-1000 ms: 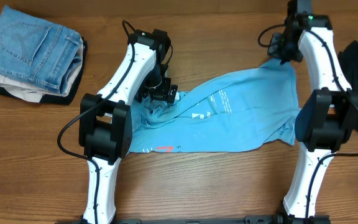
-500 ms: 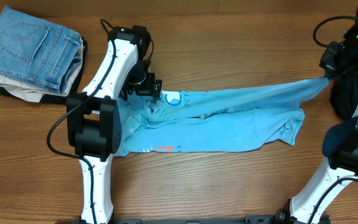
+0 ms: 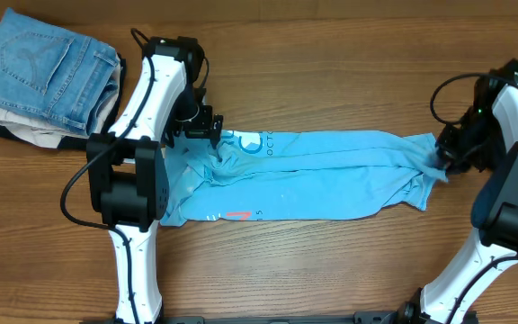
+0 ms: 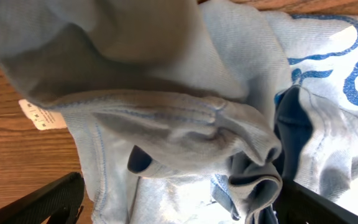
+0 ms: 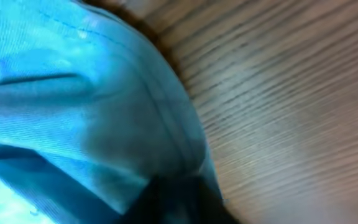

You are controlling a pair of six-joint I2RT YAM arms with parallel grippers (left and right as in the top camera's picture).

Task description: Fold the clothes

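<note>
The sky-blue T-shirt (image 3: 331,175) lies stretched in a long band across the table, with blue print near its left end and a red mark at its front edge. My left gripper (image 3: 212,135) sits on the bunched collar end. In the left wrist view its fingers (image 4: 179,202) stand wide apart with crumpled cloth (image 4: 166,118) and a white label (image 4: 39,115) between them. My right gripper (image 3: 441,162) is low at the shirt's right end. In the blurred right wrist view its dark fingers (image 5: 179,199) are letting go of the blue cloth (image 5: 73,93).
A pile of folded jeans (image 3: 48,76) over other folded clothes sits at the table's back left corner. Bare wooden table (image 3: 331,270) lies in front of the shirt and shows in the right wrist view (image 5: 291,93).
My right gripper swung out to the right and then came down to the table with the shirt's end, drawing the shirt out long. My left gripper shifted left over the collar end.
</note>
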